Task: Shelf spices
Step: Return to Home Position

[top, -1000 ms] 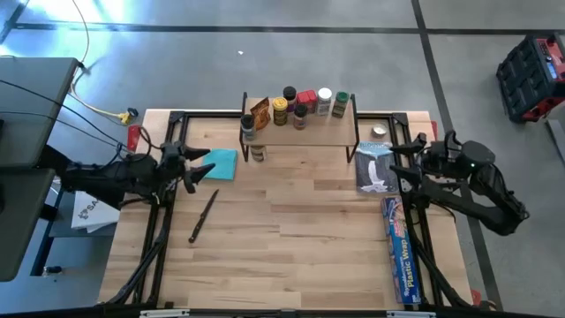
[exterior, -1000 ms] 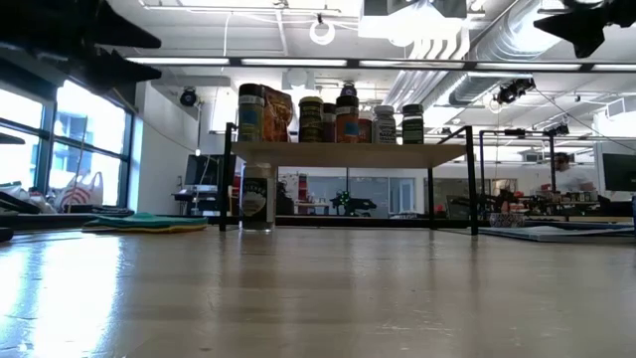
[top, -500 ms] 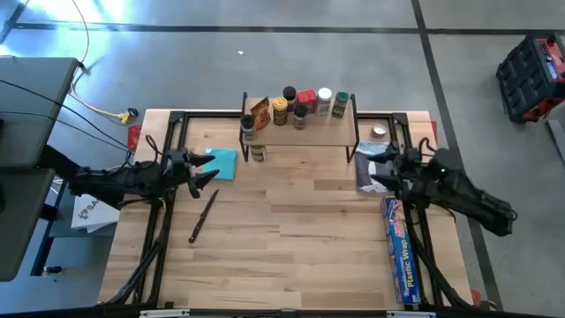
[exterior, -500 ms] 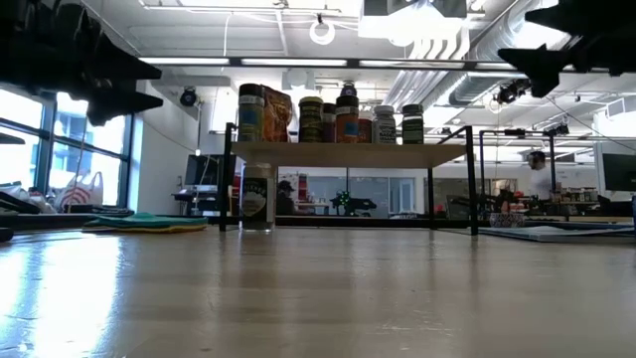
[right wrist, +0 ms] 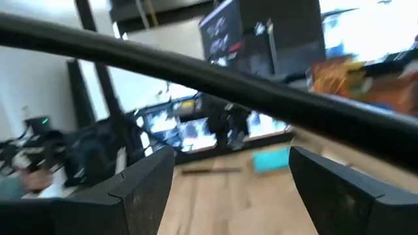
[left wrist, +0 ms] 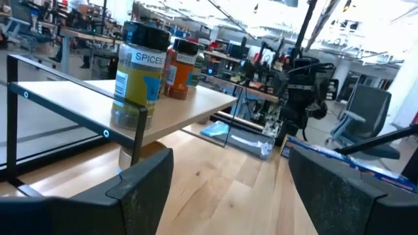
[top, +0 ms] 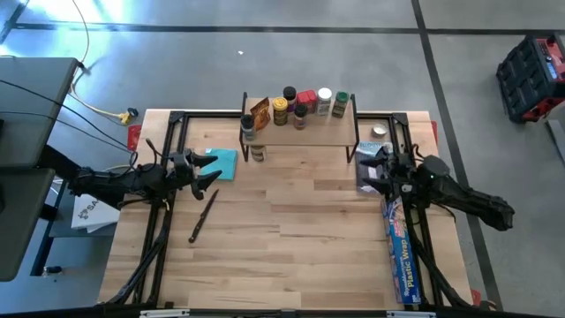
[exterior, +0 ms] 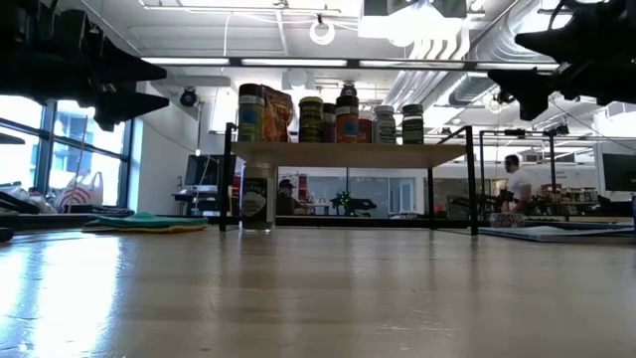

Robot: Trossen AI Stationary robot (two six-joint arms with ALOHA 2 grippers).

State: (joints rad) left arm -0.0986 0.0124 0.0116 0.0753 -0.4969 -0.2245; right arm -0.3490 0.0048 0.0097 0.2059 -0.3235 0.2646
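The shelf (top: 305, 134) stands at the table's far edge, a wooden board on black legs. Several spices stand on it: jars with dark, red, white and green tops, plus an orange-brown packet (top: 259, 113). A dark-lidded jar (left wrist: 137, 78) stands on its left end. Another jar (top: 257, 152) stands on the table under that end. A white-topped tin (top: 379, 132) sits on the table right of the shelf. My left gripper (top: 212, 165) hovers open above the teal cloth. My right gripper (top: 365, 168) hovers open by the shelf's right legs. Both point inward.
A teal cloth (top: 221, 163) and a black knife (top: 203, 216) lie on the table's left part. A grey-white packet (top: 378, 172) and the long blue plastic wrap box (top: 399, 252) lie on the right. A person (exterior: 514, 184) moves in the room behind.
My right gripper has moved toward the table's left, from beside the table's right edge to the shelf's right legs, staying open. My left gripper has shifted a little toward the table's right, over the teal cloth. The spices have stayed in place.
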